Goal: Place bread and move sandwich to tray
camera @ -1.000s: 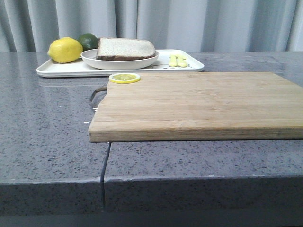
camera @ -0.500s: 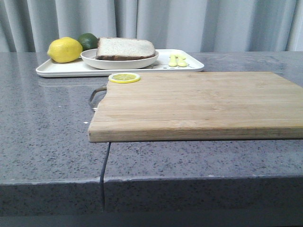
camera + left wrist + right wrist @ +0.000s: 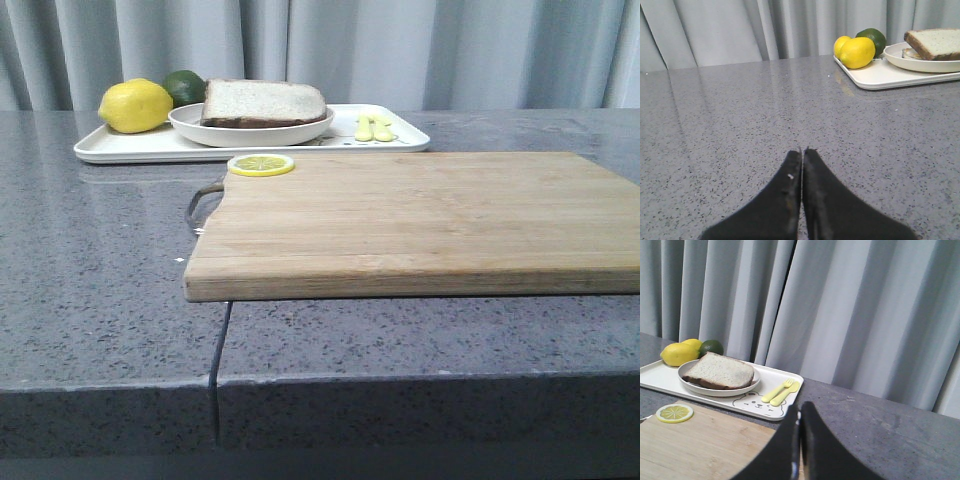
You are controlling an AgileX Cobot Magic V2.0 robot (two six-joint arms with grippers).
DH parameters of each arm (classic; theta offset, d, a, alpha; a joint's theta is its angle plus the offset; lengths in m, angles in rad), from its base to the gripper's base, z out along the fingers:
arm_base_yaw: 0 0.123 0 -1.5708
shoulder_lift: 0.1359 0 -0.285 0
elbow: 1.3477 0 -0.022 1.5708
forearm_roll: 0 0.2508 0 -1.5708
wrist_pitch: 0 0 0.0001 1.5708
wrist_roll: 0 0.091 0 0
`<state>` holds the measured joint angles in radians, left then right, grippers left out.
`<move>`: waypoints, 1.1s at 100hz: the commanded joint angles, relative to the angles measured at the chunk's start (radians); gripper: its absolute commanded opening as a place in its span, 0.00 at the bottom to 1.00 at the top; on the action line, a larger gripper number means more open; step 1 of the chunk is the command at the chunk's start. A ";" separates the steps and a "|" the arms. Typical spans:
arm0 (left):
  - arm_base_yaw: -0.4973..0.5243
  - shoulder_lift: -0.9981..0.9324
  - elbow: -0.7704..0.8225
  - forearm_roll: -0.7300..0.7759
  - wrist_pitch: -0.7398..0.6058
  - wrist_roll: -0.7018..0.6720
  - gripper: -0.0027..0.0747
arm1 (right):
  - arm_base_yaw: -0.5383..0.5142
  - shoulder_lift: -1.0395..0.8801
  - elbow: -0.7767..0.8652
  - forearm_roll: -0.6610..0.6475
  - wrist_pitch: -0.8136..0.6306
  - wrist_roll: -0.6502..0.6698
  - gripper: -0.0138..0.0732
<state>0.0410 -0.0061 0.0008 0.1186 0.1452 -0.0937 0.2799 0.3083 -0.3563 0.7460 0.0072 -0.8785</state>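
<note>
Nearest in the left wrist view, the left gripper (image 3: 802, 150) hangs low over the bare grey countertop (image 3: 740, 125), its two black fingers pressed together tip to tip and holding nothing. In the right wrist view the right gripper (image 3: 799, 407) is likewise pinched closed on nothing, poised above the far edge of the wooden cutting board (image 3: 700, 447).

Seen from the front, neither arm shows. The cutting board (image 3: 420, 220) lies closest, overhanging a seam in the counter, with a lemon slice (image 3: 261, 164) on its far left corner, at about eleven o'clock on the board.

Beyond it sits the tray (image 3: 120, 148), white and rectangular with rounded corners. On the tray rests a round white plate (image 3: 250, 130) carrying the sandwich (image 3: 264, 102), whose top slice is pale-crumbed with a dark brown crust. What lies beneath that slice cannot be made out. From the right gripper the sandwich lies at roughly ten o'clock, well apart; from the left gripper it lies near two o'clock, also well apart.

A small yellow fork and spoon (image 3: 781, 391) lie on the tray beside the plate, above a printed bear drawing (image 3: 756, 401). Two whole lemons (image 3: 136, 105) and a lime (image 3: 186, 86) sit at the tray's far left end.
</note>
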 commanded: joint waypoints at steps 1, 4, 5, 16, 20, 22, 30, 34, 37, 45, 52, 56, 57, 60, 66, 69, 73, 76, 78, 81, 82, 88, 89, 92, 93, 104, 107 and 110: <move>-0.003 -0.033 0.016 -0.007 -0.081 -0.011 0.01 | -0.008 0.005 -0.027 0.003 -0.055 -0.009 0.02; -0.003 -0.033 0.016 -0.007 -0.081 -0.011 0.01 | -0.008 0.005 -0.027 0.003 -0.055 -0.009 0.02; -0.003 -0.033 0.016 -0.007 -0.081 -0.011 0.01 | -0.008 0.005 -0.027 0.003 -0.055 -0.009 0.02; -0.003 -0.033 0.016 -0.007 -0.081 -0.011 0.01 | -0.008 0.005 -0.027 0.003 -0.055 -0.009 0.02; -0.003 -0.033 0.016 -0.007 -0.081 -0.011 0.01 | -0.008 0.005 -0.027 0.003 -0.055 -0.009 0.02; -0.003 -0.033 0.016 -0.007 -0.081 -0.011 0.01 | -0.008 0.005 -0.027 0.003 -0.055 -0.009 0.02; -0.003 -0.033 0.016 -0.007 -0.081 -0.011 0.01 | -0.008 0.005 -0.027 0.003 -0.055 -0.009 0.02; -0.003 -0.033 0.016 -0.007 -0.081 -0.011 0.01 | -0.007 0.005 -0.027 0.003 -0.055 -0.009 0.02; -0.003 -0.033 0.016 -0.007 -0.081 -0.011 0.01 | 0.007 0.005 -0.027 0.004 -0.055 -0.009 0.02; -0.003 -0.033 0.016 -0.007 -0.081 -0.011 0.01 | 0.041 0.005 -0.024 0.004 -0.061 -0.009 0.02; -0.003 -0.033 0.016 -0.007 -0.081 -0.011 0.01 | 0.054 0.005 -0.024 0.004 -0.060 -0.009 0.02; -0.003 -0.033 0.016 -0.007 -0.081 -0.011 0.01 | 0.054 0.005 -0.023 0.004 -0.059 -0.009 0.02; -0.003 -0.033 0.016 -0.007 -0.081 -0.011 0.01 | 0.054 0.005 -0.023 0.003 -0.059 -0.009 0.02; -0.003 -0.033 0.016 -0.007 -0.081 -0.011 0.01 | 0.054 0.005 -0.023 0.002 -0.057 -0.008 0.02; -0.003 -0.033 0.016 -0.007 -0.081 -0.011 0.01 | 0.054 0.005 -0.023 -0.037 -0.053 0.006 0.02; -0.003 -0.033 0.016 -0.007 -0.081 -0.011 0.01 | 0.053 0.005 -0.023 -0.075 -0.050 0.038 0.02; -0.003 -0.033 0.016 -0.007 -0.081 -0.011 0.01 | 0.049 0.005 -0.021 -0.151 -0.046 0.094 0.02; -0.003 -0.033 0.016 -0.007 -0.081 -0.011 0.01 | 0.044 0.005 -0.017 -0.213 -0.044 0.173 0.02; -0.003 -0.033 0.016 -0.007 -0.081 -0.011 0.01 | 0.039 0.005 -0.013 -0.264 -0.044 0.210 0.02; -0.003 -0.033 0.016 -0.007 -0.081 -0.011 0.01 | 0.030 0.005 -0.005 -0.338 -0.044 0.312 0.02; -0.003 -0.033 0.016 -0.007 -0.081 -0.011 0.01 | 0.024 0.005 -0.003 -0.376 -0.044 0.334 0.02; -0.003 -0.033 0.016 -0.007 -0.081 -0.011 0.01 | -0.004 0.005 0.023 -0.528 -0.044 0.539 0.02; -0.003 -0.033 0.016 -0.007 -0.081 -0.011 0.01 | -0.012 0.005 0.026 -0.565 -0.044 0.562 0.02; -0.003 -0.033 0.016 -0.007 -0.081 -0.011 0.01 | -0.026 0.003 0.043 -0.633 -0.043 0.651 0.02; -0.003 -0.033 0.016 -0.007 -0.081 -0.011 0.01 | -0.029 0.003 0.046 -0.650 -0.043 0.694 0.02; -0.003 -0.033 0.016 -0.007 -0.081 -0.011 0.01 | -0.056 -0.028 0.104 -0.872 -0.045 0.941 0.02; -0.003 -0.033 0.016 -0.007 -0.081 -0.011 0.01 | -0.062 -0.041 0.119 -0.900 -0.045 0.972 0.02; -0.003 -0.033 0.016 -0.007 -0.081 -0.011 0.01 | -0.071 -0.054 0.136 -0.916 -0.045 0.990 0.02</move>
<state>0.0410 -0.0061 0.0008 0.1186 0.1452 -0.0937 0.2311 0.2750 -0.2287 -0.0476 0.0349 -0.0235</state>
